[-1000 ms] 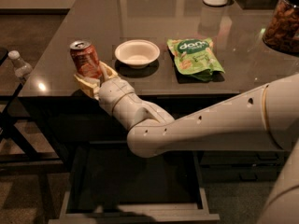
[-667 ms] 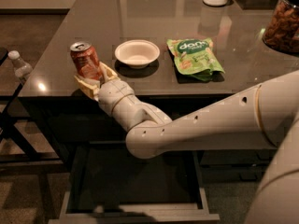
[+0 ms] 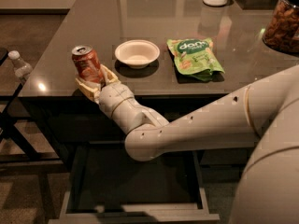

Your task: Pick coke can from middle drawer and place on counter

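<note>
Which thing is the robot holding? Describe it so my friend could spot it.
Look at the dark glossy counter, near its front left corner. There the gripper clasps the coke can, left of the white bowl: the only red cylinder, silver-topped.

The coke can (image 3: 85, 62) stands on the counter (image 3: 93, 13) near its front left edge, between the fingers of the gripper (image 3: 96, 80), which close on it from both sides. The bowl (image 3: 137, 53) lies just right of the can, the pouch (image 3: 194, 57) further right, and a jar (image 3: 282, 24) sits at the upper right. The middle drawer (image 3: 140, 213) lies below the counter, under the arm.
</note>
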Motion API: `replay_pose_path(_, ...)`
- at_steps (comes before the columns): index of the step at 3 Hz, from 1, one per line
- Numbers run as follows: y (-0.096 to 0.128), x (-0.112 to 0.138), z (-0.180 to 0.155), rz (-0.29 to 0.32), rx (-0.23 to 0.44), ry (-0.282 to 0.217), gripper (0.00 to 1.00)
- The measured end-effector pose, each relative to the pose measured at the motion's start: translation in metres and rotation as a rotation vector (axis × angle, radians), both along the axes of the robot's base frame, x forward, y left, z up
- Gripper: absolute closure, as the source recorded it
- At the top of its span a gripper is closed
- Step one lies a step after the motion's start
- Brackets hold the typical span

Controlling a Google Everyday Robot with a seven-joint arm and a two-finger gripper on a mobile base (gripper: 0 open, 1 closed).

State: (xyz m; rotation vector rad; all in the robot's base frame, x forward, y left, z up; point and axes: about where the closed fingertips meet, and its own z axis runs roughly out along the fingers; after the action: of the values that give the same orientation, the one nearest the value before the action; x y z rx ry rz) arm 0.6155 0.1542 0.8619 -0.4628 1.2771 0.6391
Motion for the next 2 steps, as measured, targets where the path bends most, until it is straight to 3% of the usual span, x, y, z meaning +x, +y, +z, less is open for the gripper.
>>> replay_pose_path(2, -0.0015, -0.0034, -0.0004, -0.002, 0.016, 0.006, 1.00)
